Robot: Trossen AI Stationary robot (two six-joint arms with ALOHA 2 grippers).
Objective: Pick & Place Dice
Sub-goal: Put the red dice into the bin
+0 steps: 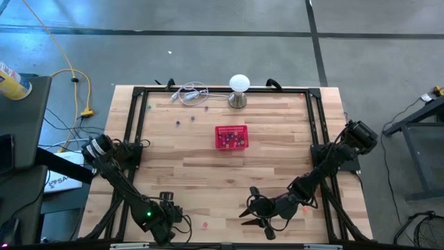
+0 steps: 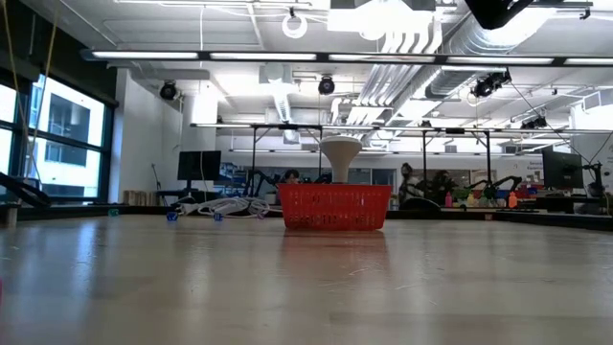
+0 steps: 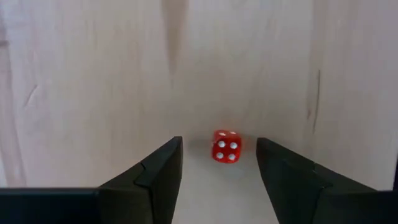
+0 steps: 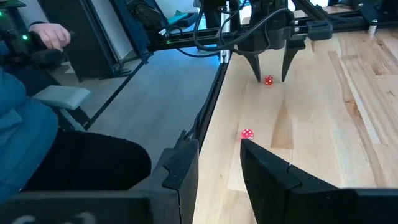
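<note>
A red die (image 3: 226,146) lies on the wooden table near its front edge. My left gripper (image 3: 219,177) points down over it, open, with one finger on each side of the die and a gap to both. The right wrist view shows this from the side: my left gripper (image 4: 270,76) straddles the red die (image 4: 268,79). A second pinkish-red die (image 4: 247,134) lies on the wood just ahead of my right gripper (image 4: 219,171), which hovers open with nothing between its fingers. The red mesh basket (image 1: 231,137) stands mid-table.
A white ball lamp (image 1: 238,87) and a white cable (image 1: 189,94) sit at the far edge. A few loose dice (image 1: 177,123) lie left of the basket. A black frame (image 1: 136,118) borders the table. A seated person (image 4: 37,124) is beside the table's front edge.
</note>
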